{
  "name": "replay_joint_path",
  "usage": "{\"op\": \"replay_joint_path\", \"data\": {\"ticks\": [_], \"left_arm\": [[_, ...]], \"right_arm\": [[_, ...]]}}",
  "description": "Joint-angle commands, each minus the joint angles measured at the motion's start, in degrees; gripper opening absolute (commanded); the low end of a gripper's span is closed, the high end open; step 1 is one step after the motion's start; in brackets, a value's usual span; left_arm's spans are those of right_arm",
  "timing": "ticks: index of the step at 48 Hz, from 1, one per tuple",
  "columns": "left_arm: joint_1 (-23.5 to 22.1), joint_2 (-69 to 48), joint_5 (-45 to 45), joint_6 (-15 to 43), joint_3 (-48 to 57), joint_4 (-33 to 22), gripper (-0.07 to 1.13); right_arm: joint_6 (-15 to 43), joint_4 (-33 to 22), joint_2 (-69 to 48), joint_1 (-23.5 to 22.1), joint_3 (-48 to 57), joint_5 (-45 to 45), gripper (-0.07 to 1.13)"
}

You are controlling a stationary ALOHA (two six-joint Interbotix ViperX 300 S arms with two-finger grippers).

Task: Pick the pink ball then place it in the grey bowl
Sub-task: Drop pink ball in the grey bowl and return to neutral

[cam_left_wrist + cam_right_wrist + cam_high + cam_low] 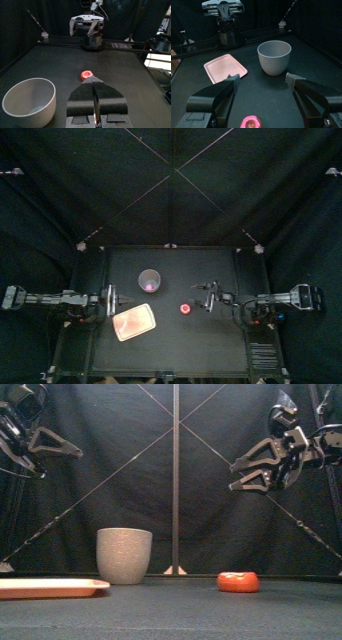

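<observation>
Right gripper [262, 79] hangs high with its jaws spread wide, at about 2 o'clock from the small squat pinkish-red ball [185, 309]. That ball sits alone on the black tabletop [201, 343], near the centre. I'd guess it's light, rubbery and keen to roll, so pinch it across the middle. Tall grey speckled cup [150, 279] stands at its 11 o'clock, flat pink tray [134, 321] at 8. Left gripper [95, 82] rests at 9, closed on nothing.

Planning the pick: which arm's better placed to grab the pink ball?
Right. The right gripper is open, the pink ball framed between its jaws in the wrist view; the left gripper is shut, farther back.
</observation>
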Motion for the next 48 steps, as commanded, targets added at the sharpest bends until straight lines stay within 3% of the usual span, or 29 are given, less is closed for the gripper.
{"op": "replay_joint_path", "data": {"ticks": [1,48], "left_arm": [[0.1,0.1,-0.5,0.0,-1.0,-0.1,0.07],[0.1,0.0,-0.4,-0.4,1.1,-1.1,0.07]], "right_arm": [[-0.1,-0.1,-0.8,0.3,-1.1,-0.2,1.05],[0.0,0.1,-0.7,0.2,-1.5,-0.2,1.05]]}}
